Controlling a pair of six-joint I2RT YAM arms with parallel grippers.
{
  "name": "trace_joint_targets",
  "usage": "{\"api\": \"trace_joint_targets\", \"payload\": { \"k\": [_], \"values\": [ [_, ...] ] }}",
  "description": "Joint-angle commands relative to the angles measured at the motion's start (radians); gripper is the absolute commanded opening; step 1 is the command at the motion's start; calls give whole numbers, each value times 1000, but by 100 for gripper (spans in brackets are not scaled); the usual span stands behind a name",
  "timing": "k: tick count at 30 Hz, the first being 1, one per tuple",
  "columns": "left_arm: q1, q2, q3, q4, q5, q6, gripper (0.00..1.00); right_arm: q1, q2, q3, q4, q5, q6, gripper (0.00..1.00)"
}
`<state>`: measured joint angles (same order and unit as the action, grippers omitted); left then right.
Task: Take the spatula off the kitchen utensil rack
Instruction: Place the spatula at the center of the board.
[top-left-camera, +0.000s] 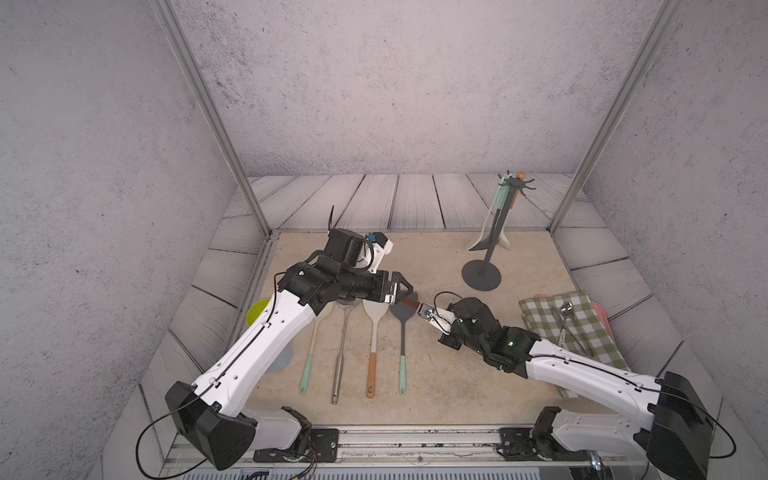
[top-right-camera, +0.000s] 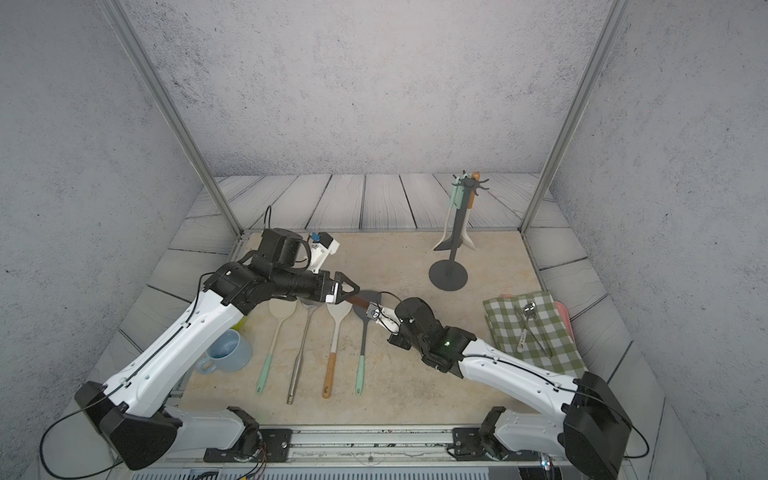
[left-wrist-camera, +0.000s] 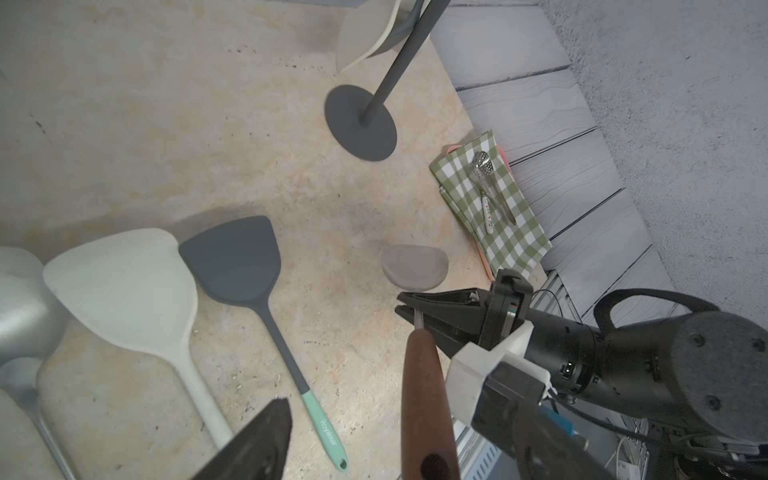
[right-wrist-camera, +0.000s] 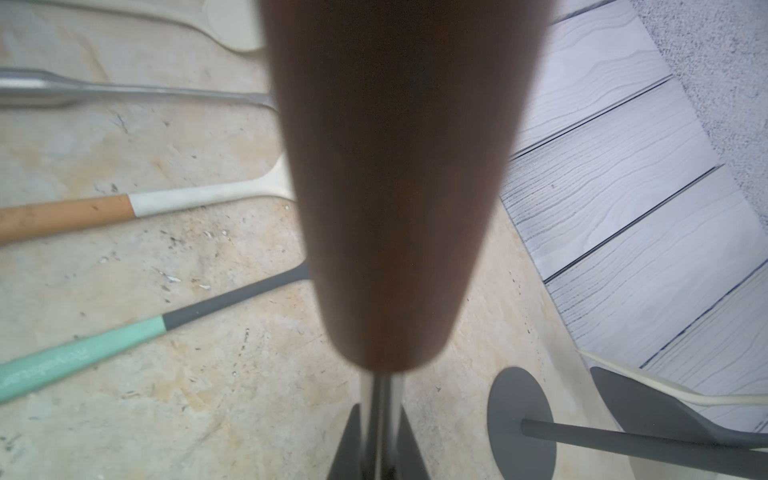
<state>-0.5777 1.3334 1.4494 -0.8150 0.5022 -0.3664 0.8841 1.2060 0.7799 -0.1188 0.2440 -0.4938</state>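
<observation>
While the right gripper (top-left-camera: 422, 310) is clamped on the thin metal neck of the spatula (top-left-camera: 410, 303) at mid-frame in both top views, well apart from the kitchen utensil rack (top-left-camera: 493, 232) at upper right, the brown handle runs up-left from it into the left gripper (top-left-camera: 407, 291). Those jaws stand apart on either side of the handle without pinching it. A handover seems to turn on closing them squarely across that axis.

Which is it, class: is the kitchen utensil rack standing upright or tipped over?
Upright. The kitchen utensil rack rests on its flat round base, and utensils hang down from its hooks.
</observation>
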Motion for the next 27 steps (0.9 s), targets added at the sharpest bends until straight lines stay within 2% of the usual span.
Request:
{"api": "trace_joint_targets", "payload": {
  "k": [1,3,7,12,27],
  "values": [
    [6,0,28,-154,-3,92,84,10,39,45,26,80,-99,0],
    [6,18,29,-196,-16,125,83,13,75,59,29,104,-129,0],
    [6,56,31,-232,-74,145,72,24,110,84,24,107,-175,0],
    [5,87,53,-242,-86,161,60,23,86,63,57,73,-201,0],
    [-19,165,56,-224,4,172,29,24,89,79,82,59,-243,0]
  ]
}}
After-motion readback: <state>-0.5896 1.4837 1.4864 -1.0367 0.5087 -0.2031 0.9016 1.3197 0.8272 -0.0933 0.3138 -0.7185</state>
